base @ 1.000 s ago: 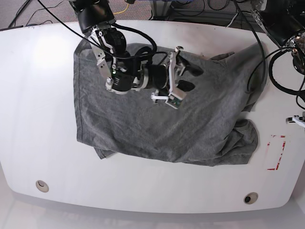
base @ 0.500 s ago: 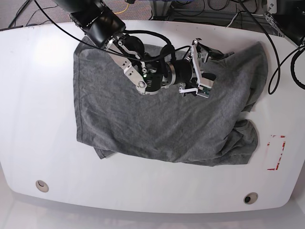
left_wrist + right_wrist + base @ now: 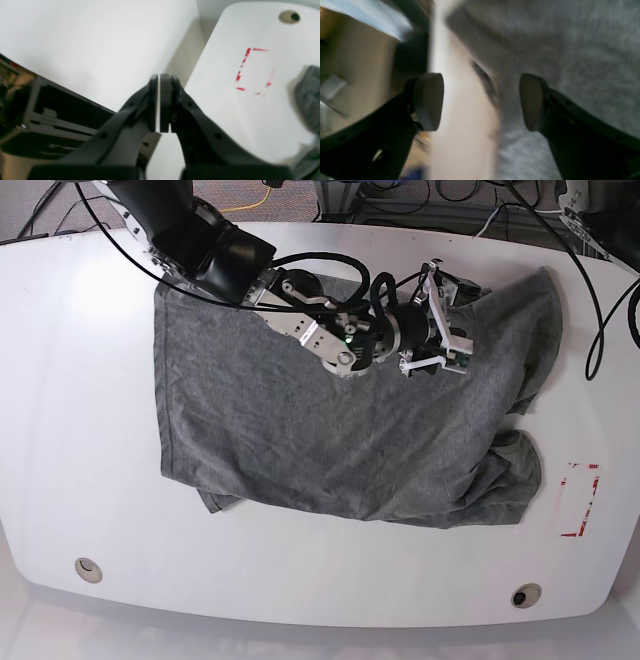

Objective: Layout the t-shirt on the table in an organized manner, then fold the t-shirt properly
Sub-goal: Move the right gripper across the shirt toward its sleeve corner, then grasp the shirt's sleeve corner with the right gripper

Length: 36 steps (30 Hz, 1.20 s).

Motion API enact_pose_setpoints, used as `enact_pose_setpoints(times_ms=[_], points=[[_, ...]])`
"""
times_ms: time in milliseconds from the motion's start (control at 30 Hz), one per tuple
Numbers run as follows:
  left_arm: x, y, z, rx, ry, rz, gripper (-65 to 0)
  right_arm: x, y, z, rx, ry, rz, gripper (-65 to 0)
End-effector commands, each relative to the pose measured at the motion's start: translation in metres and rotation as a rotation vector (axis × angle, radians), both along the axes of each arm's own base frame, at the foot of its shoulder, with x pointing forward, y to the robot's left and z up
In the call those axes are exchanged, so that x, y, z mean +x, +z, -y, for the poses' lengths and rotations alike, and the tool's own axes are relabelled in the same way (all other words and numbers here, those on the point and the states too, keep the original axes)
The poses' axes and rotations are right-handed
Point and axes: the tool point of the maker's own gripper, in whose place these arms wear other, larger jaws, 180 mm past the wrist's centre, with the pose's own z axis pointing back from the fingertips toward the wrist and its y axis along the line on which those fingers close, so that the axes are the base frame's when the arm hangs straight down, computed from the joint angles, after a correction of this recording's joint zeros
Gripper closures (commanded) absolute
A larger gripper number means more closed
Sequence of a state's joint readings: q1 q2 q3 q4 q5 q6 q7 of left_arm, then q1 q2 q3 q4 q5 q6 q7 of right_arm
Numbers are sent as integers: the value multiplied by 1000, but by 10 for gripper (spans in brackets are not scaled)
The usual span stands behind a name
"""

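Observation:
The grey t-shirt (image 3: pixel 340 440) lies crumpled across the middle of the white table (image 3: pixel 80 430), bunched at its right side. My right gripper (image 3: pixel 457 320) hovers over the shirt's far right part, near its back edge, jaws open and holding nothing. In the blurred right wrist view the right gripper (image 3: pixel 480 102) straddles the shirt's edge (image 3: pixel 570 62), with a strip of bare table (image 3: pixel 460 140) between the fingers. My left gripper (image 3: pixel 159 82) is shut on nothing and sits off the table's right end. It is out of the base view.
A red tape rectangle (image 3: pixel 580 500) marks the table's right end, also shown as the red tape rectangle (image 3: pixel 253 71) in the left wrist view. Cable holes (image 3: pixel 88 569) (image 3: pixel 525 594) sit near the front edge. Black cables (image 3: pixel 600 290) hang at the back right. A dark cabinet (image 3: pixel 50 120) stands beside the table.
My right arm has reached further right across the shirt, toward its far right part, and its jaws have widened. The left arm's parts at the right edge have mostly left the base view.

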<state>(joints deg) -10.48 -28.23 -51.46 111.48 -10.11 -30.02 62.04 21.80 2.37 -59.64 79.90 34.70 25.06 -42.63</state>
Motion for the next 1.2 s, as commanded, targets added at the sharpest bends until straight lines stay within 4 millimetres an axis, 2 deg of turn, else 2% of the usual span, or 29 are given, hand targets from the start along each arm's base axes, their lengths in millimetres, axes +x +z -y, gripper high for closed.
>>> enact_pose_setpoints(times_ms=[0, 167, 367, 633, 733, 1167], points=[[-1, 20, -2, 56, -12, 33, 0, 7, 14, -16, 30, 8, 84, -453], [-2, 19, -2, 59, -17, 25, 0, 1, 2, -18, -27, 38, 184, -453], [-2, 18, -2, 61, -21, 19, 0, 5, -6, -14, -72, 41, 247, -453], [-1, 16, -1, 59, -23, 19, 0, 7, -6, -15, -70, 35, 251, -453], [-1, 12, 1, 46, -25, 19, 0, 7, -1, -22, -60, 35, 254, -453], [0, 10, 2, 39, -26, 19, 0, 13, -23, -29, -71, 5, 204, -452]])
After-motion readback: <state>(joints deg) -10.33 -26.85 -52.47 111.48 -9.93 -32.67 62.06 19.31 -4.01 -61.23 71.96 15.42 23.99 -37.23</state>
